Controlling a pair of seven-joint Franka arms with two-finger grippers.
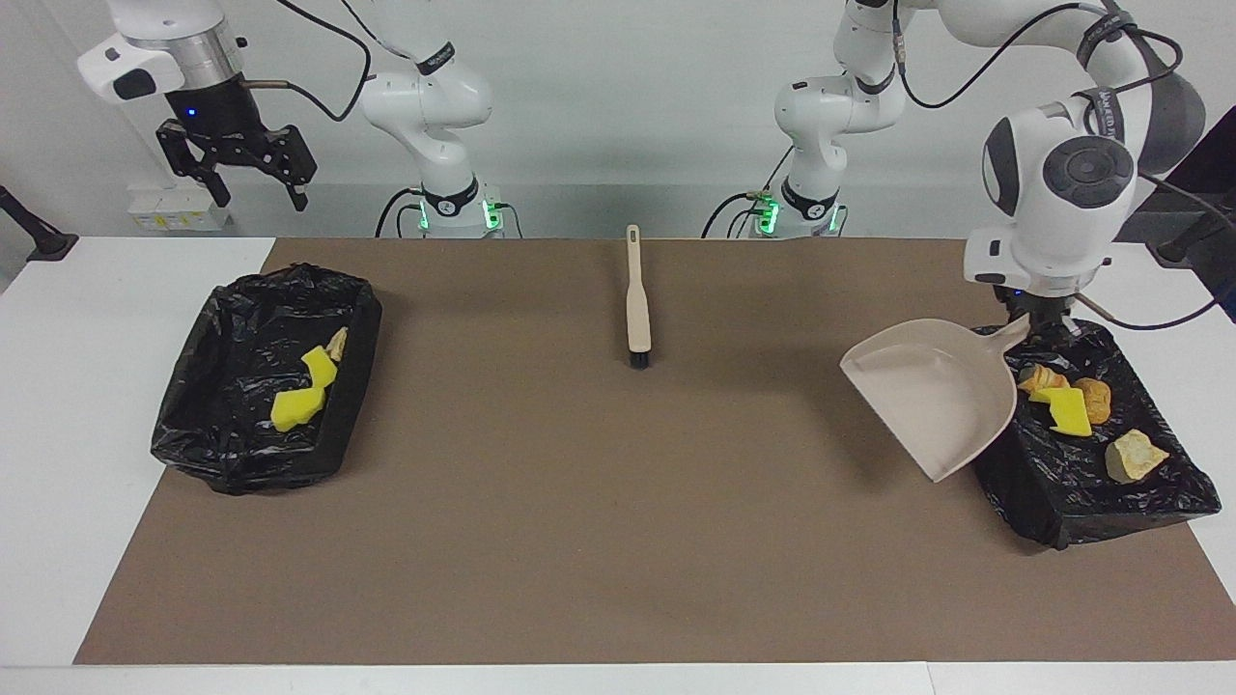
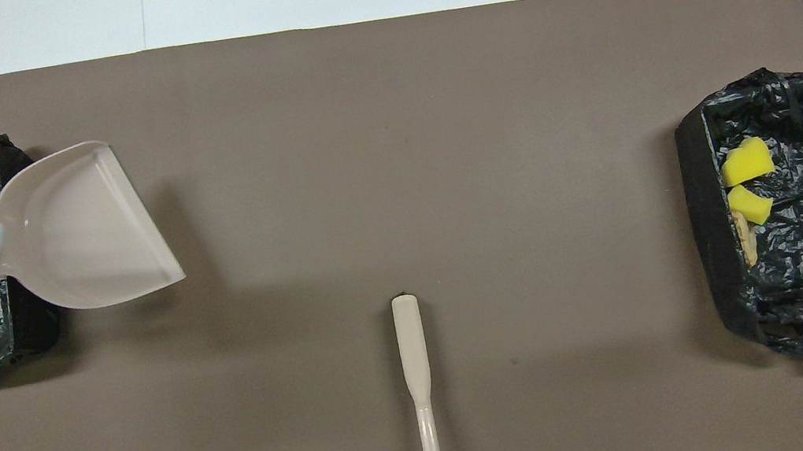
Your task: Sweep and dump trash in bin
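Note:
My left gripper (image 1: 1041, 323) is shut on the handle of the beige dustpan (image 1: 932, 386), held tilted and empty beside the black-lined bin (image 1: 1091, 502) at the left arm's end. That bin holds trash: orange-brown pieces (image 1: 1094, 398), a yellow sponge chunk (image 1: 1070, 413) and a beige lump (image 1: 1135, 456). The bin (image 1: 222, 405) at the right arm's end holds two yellow sponge chunks (image 1: 299, 401) and a beige piece (image 1: 337, 343). My right gripper (image 1: 259, 198) is open and empty, raised high near that bin's end. The dustpan (image 2: 83, 225) and sponge chunks (image 2: 746, 162) also show in the overhead view.
The beige brush (image 1: 637, 299) lies on the brown mat (image 1: 579, 502) in the middle, nearer to the robots than the mat's centre, its bristles pointing away from them. It also shows in the overhead view (image 2: 413, 359). White table borders the mat.

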